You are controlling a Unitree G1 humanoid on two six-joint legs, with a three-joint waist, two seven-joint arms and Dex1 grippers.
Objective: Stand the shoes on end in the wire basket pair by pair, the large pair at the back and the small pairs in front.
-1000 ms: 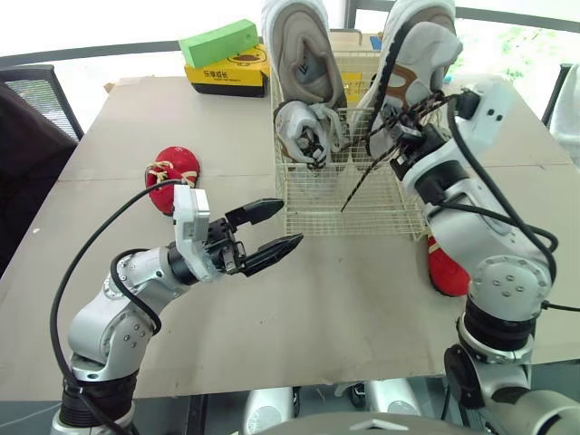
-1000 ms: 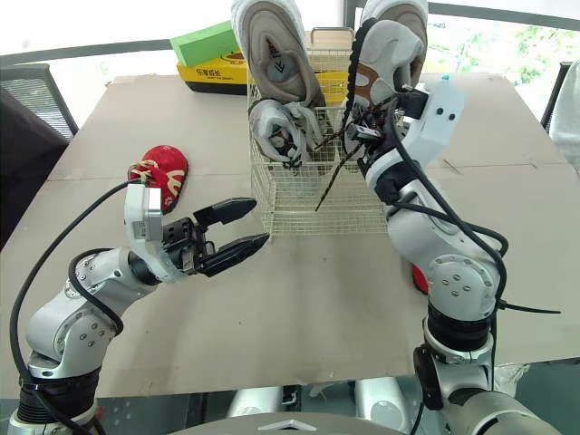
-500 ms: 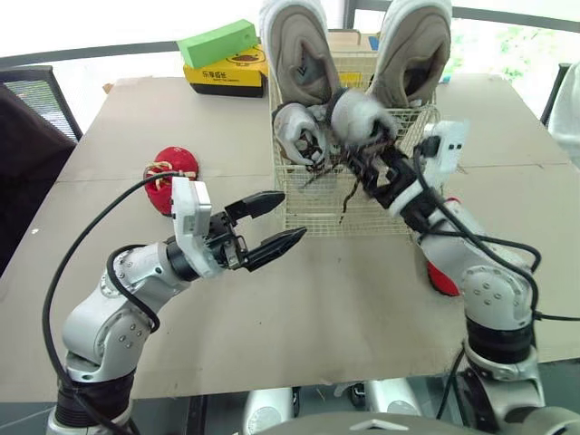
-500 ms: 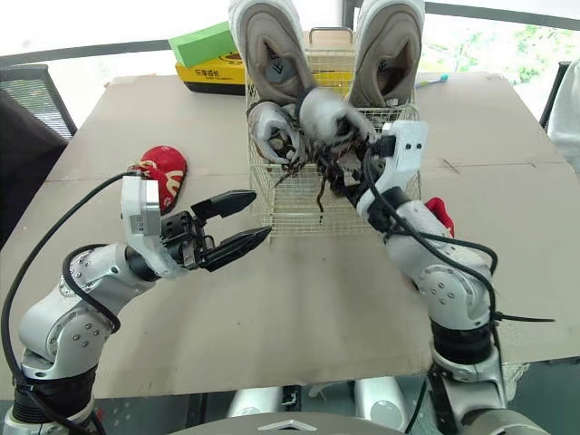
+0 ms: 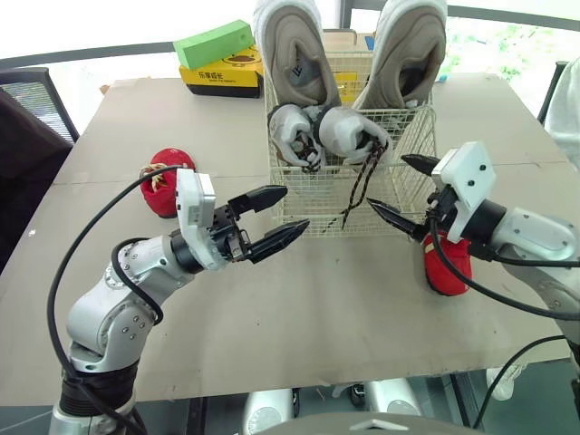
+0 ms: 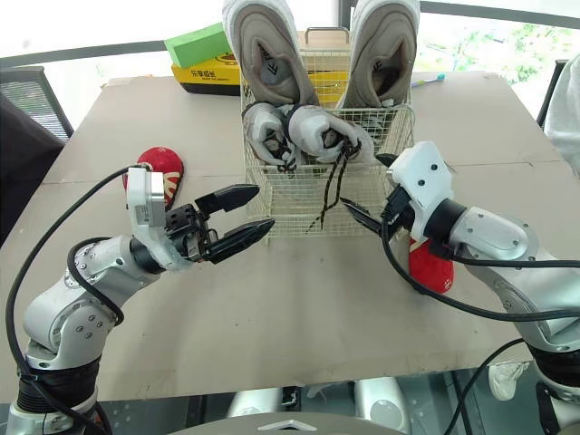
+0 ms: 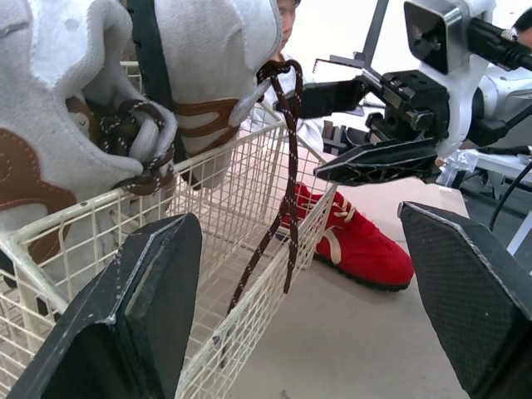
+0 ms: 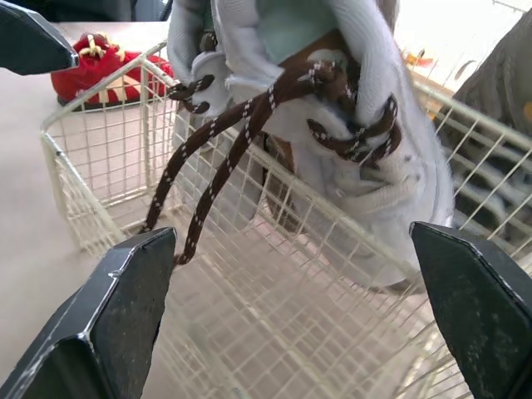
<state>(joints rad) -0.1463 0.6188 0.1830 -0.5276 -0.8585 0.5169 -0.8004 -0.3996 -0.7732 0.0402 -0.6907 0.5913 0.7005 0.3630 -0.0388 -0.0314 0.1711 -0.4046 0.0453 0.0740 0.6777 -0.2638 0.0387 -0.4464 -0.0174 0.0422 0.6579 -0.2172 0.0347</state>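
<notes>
Shoes of the small grey pair now both stand in the wire basket, before the large pair. Right end effector has let go, wide open; left end effector too. Red shoes wait on the bench.

Dark Chinese characters on the yellow box, too small to read, small chevron logo inside one large shoe

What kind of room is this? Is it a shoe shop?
Probably not a shop. It looks like an office or lab workroom: the table is covered in plain cardboard, an office chair stands beside it, and big windows with trees outside run along the back.
</notes>
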